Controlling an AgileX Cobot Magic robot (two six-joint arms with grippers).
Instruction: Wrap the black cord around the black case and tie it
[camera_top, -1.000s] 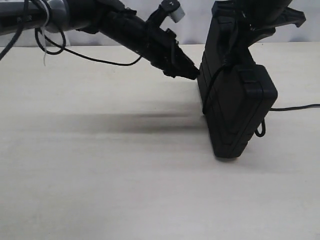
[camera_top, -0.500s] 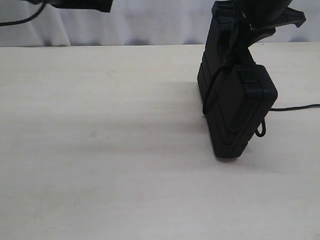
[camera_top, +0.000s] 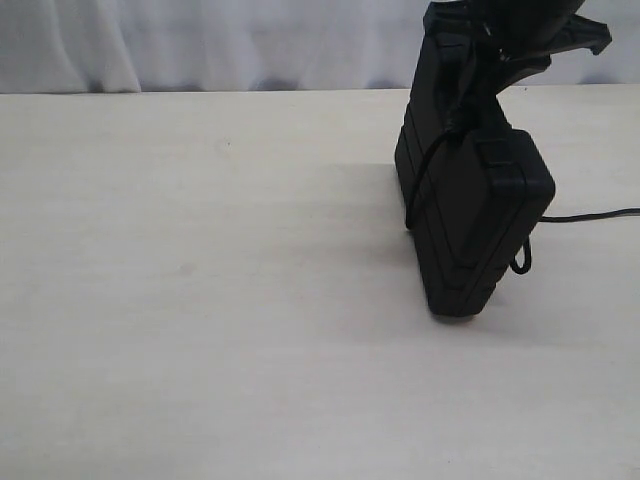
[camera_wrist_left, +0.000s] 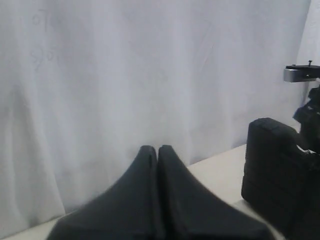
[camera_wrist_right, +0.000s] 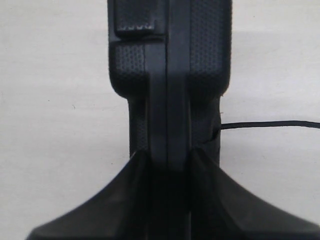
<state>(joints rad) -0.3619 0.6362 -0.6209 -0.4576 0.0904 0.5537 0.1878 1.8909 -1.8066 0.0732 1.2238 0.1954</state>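
Blackness blurs much here. The black case (camera_top: 470, 225) stands on a narrow edge on the surface (camera_top: 200, 300), right of centre in the exterior view. Its top is clamped in the right gripper (camera_wrist_right: 169, 170), 1 finger on each broad face; the frame cuts the gripper off above. The black cord (camera_top: 416, 190) curves down the case's left edge, and a small loop hangs by its lower right side. Any knot is lost against the case. The left gripper (camera_wrist_left: 158, 155) is outside the exterior view; its 2 fingers (camera_wrist_left: 140, 190) press together on nothing, facing a white curtain (camera_wrist_left: 100, 75).
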